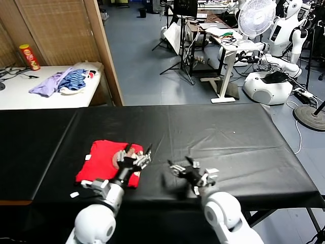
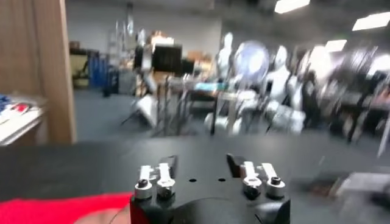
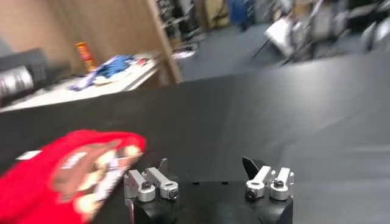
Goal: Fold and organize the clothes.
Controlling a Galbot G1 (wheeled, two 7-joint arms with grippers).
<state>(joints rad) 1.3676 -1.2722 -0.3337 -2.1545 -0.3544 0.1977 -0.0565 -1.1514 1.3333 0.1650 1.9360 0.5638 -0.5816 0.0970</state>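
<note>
The red T-shirt (image 1: 105,161) lies folded into a compact rectangle on the black table (image 1: 213,132), its brown-and-white print facing up at its right end. My left gripper (image 1: 138,154) hovers over that right end, open, nothing between its fingers. In the left wrist view only a red strip of the shirt (image 2: 61,208) shows beside the open left gripper (image 2: 201,164). My right gripper (image 1: 195,175) is open near the table's front edge, to the right of the shirt and apart from it. The right wrist view shows the open right gripper (image 3: 204,165) with the T-shirt (image 3: 67,176) off to one side.
A white side table (image 1: 30,94) at the far left holds a heap of lilac and blue-striped garments (image 1: 63,81) and a red can (image 1: 29,57). A wooden partition (image 1: 106,51) stands behind the black table. Robots, a fan and stands fill the floor beyond.
</note>
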